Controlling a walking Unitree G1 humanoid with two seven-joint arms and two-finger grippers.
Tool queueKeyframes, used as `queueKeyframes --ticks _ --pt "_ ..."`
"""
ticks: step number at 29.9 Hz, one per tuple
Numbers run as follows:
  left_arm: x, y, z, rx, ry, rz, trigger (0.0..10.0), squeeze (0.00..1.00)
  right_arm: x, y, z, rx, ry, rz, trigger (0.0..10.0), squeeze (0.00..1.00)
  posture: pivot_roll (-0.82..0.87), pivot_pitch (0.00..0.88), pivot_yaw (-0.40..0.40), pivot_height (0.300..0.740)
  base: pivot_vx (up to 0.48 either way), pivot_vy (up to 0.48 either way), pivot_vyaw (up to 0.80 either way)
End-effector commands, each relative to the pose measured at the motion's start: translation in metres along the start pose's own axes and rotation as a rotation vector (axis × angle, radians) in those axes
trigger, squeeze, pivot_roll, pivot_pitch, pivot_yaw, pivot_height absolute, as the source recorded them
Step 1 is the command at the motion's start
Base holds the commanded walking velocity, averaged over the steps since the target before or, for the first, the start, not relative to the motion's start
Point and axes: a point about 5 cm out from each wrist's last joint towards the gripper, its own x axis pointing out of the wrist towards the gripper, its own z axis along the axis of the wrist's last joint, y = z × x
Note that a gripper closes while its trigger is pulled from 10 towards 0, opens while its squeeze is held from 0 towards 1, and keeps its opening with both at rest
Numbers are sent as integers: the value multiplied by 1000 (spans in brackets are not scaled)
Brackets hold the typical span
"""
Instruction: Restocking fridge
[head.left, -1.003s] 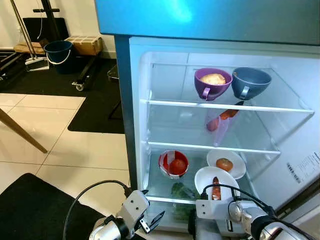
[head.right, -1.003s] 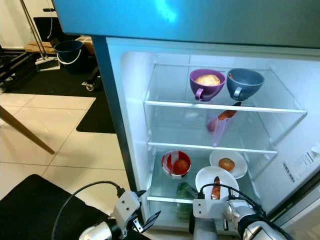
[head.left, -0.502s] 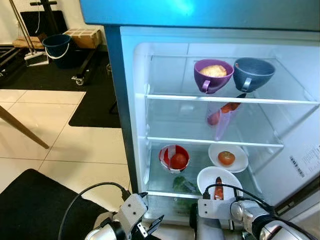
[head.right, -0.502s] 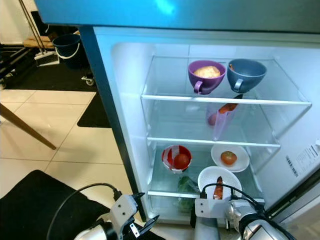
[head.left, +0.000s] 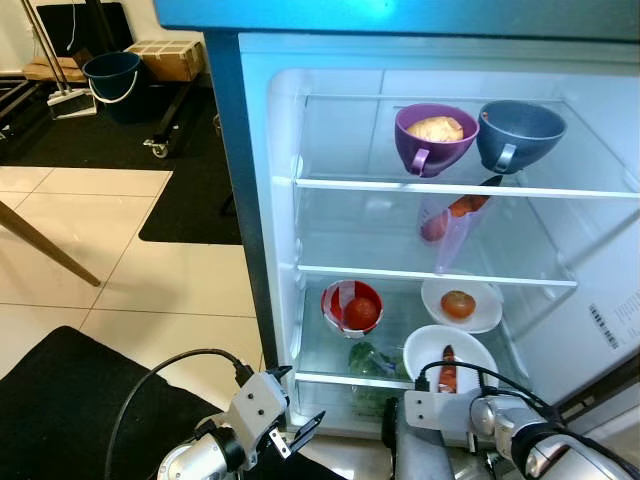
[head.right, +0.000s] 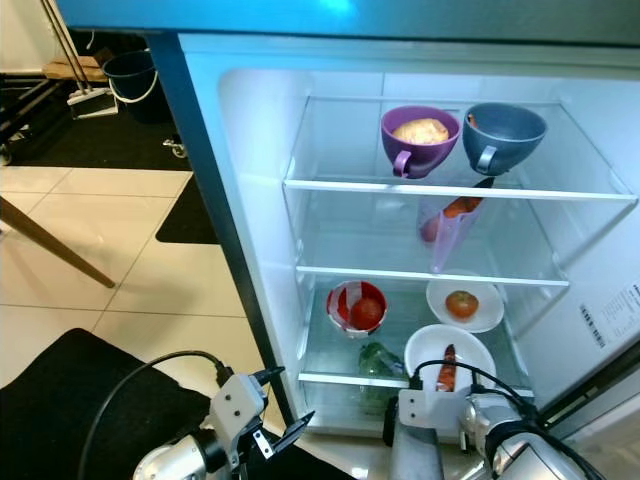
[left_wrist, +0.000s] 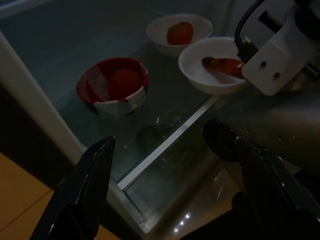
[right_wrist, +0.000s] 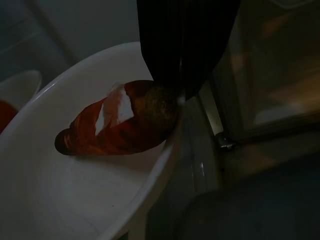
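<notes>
Our right gripper (right_wrist: 182, 75) seems clamped on the near rim of the white bowl (head.left: 425, 352) holding a carrot (right_wrist: 120, 120), on the fridge's bottom shelf (head.left: 335, 372). Our left gripper (left_wrist: 175, 165) hangs wide open, near the red bowl (left_wrist: 112, 85).

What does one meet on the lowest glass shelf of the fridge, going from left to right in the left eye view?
Red and white bowl holding a tomato → white bowl holding a carrot → white bowl holding a tomato.

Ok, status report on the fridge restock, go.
Left end effector open, low before the fridge. Right end effector at rim of white bowl holding a carrot, bottom shelf; grip unclear. Nothing blocking.
</notes>
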Motion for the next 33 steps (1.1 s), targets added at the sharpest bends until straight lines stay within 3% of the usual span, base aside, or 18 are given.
queueKeyframes --ticks 1,15,16,28,33 --pt "-8 0 0 -5 18 -12 10000 0 -1 -2 -5 29 18 1 10000 0 162 211 10 488 0 0 0" --pt "-20 -4 19 -2 8 -25 10000 0 -5 -25 -13 56 37 -63 10000 0 206 304 32 488 0 0 0" --pt "-21 -2 23 2 4 -18 10000 0 -7 -35 -11 55 30 -96 10000 0 216 317 34 488 0 0 0" --pt "-23 -4 32 4 8 -18 10000 0 -13 -66 2 39 1 -192 10000 0 226 324 35 488 0 0 0" --pt "-23 -5 36 -1 14 -21 10000 0 -13 -66 2 28 0 -188 10000 0 224 327 32 488 0 0 0"
